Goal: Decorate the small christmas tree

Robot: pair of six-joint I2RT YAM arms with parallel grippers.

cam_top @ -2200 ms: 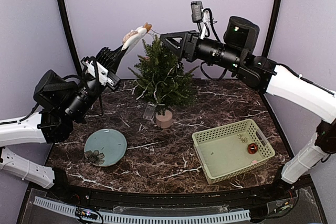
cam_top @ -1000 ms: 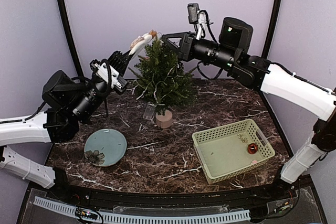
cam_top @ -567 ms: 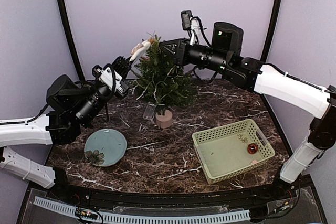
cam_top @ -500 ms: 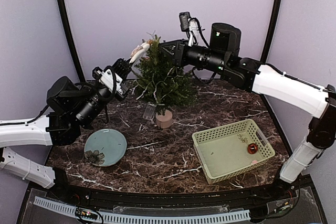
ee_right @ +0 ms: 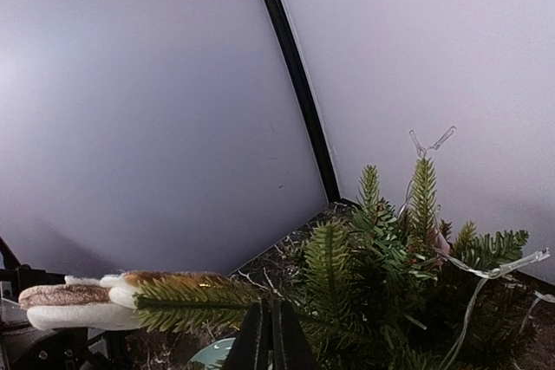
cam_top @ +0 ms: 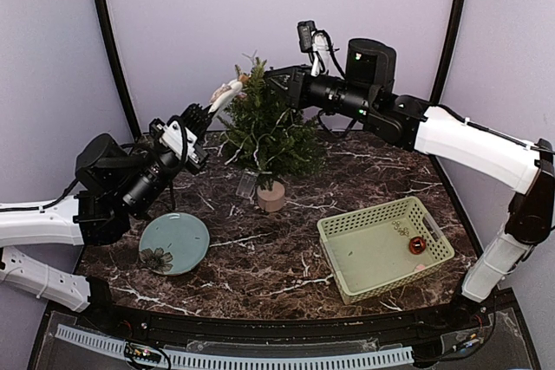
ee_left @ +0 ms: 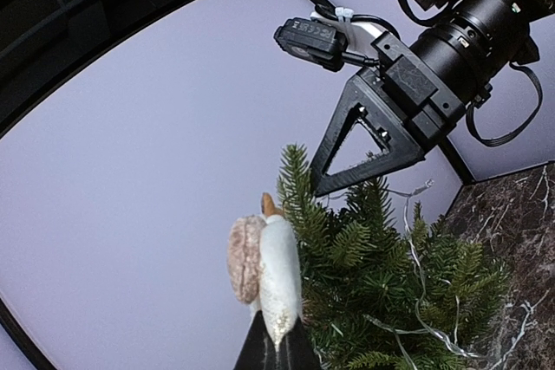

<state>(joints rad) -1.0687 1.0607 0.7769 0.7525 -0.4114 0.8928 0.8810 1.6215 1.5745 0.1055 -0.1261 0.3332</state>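
The small christmas tree stands in its pot at the worktop's 12 o'clock. At the tree's 10 o'clock, the left jaws are clamped on a white ornament. The right jaws, pressed together, meet the treetop from 2 o'clock.

Items in the basket are unidentifiably small; wrist views crop the small christmas tree.

The left arm and right arm are wearing smooth white shells over their long links, with black cylindrical joints bulging between them. A small black camera is sitting on the right wrist under a white zip tie, and black cables are looping beside it. The right gripper is showing a black, open triangular frame.
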